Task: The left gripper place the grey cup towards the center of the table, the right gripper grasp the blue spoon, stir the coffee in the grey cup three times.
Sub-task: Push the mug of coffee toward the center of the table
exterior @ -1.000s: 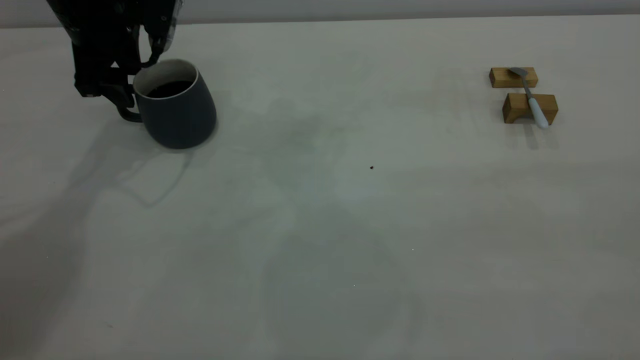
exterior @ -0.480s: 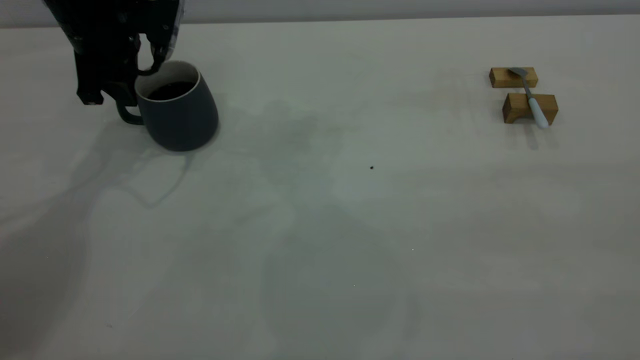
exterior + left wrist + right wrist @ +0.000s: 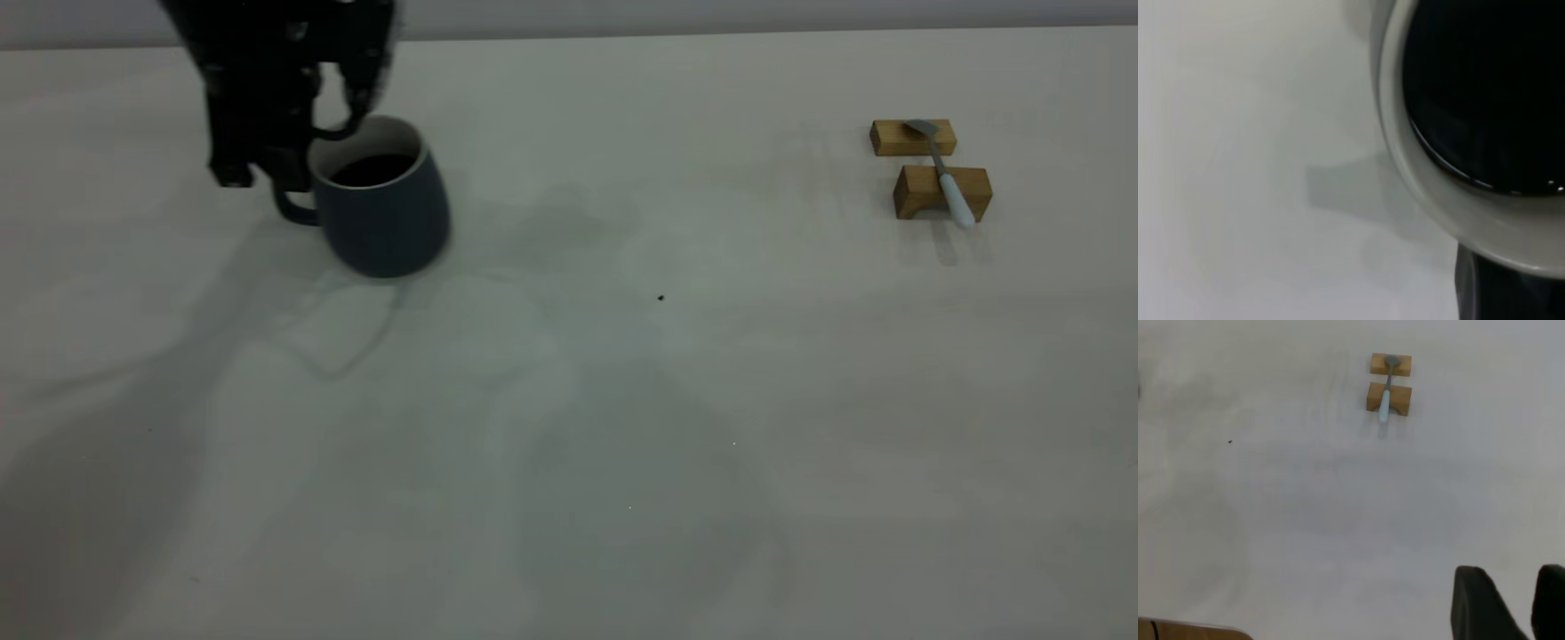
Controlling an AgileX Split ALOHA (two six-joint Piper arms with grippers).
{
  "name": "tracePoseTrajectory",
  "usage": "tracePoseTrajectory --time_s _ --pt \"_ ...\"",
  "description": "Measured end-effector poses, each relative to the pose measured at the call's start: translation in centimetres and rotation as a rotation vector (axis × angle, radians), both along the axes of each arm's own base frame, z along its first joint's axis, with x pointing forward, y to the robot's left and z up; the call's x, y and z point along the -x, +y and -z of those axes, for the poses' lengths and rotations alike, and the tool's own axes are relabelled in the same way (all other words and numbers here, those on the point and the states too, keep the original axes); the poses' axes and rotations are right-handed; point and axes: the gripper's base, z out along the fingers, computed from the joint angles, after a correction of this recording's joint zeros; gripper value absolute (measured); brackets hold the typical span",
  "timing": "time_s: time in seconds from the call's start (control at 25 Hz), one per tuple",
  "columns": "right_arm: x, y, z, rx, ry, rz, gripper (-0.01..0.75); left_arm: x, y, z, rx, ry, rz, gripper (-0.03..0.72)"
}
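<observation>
From outside, the left gripper (image 3: 289, 169) has its fingers closed on the handle of the grey cup (image 3: 382, 209), which is far back on the left part of the table (image 3: 622, 427). The cup holds dark coffee (image 3: 373, 169). Far off on the right, the blue spoon (image 3: 944, 173) lies across two small wooden blocks (image 3: 925, 191). The left wrist camera sits right above the cup's white rim (image 3: 1438, 200) and the black coffee. The right wrist camera looks down from well back; the right gripper (image 3: 1531, 603) holds nothing, its fingers a little apart.
</observation>
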Motion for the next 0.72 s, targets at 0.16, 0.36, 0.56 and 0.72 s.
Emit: tracePoseTrajectory --time_s 0.16,0.36,0.56,0.72 --pt "0.0 0.0 0.0 0.000 0.000 0.000 0.240 0.0 -2.1 -0.4 0.007 -0.012 0.020 0.209" --pt "0.0 0.0 0.0 0.000 0.000 0.000 0.240 -0.3 -5.0 -0.1 0.008 -0.024 0.077 0.209" --pt "0.0 0.0 0.0 0.000 0.000 0.000 0.240 -0.3 -8.4 0.3 0.018 -0.040 0.137 0.209" --pt "0.0 0.0 0.0 0.000 -0.001 0.000 0.240 -0.2 -10.4 0.6 0.055 -0.033 0.141 0.209"
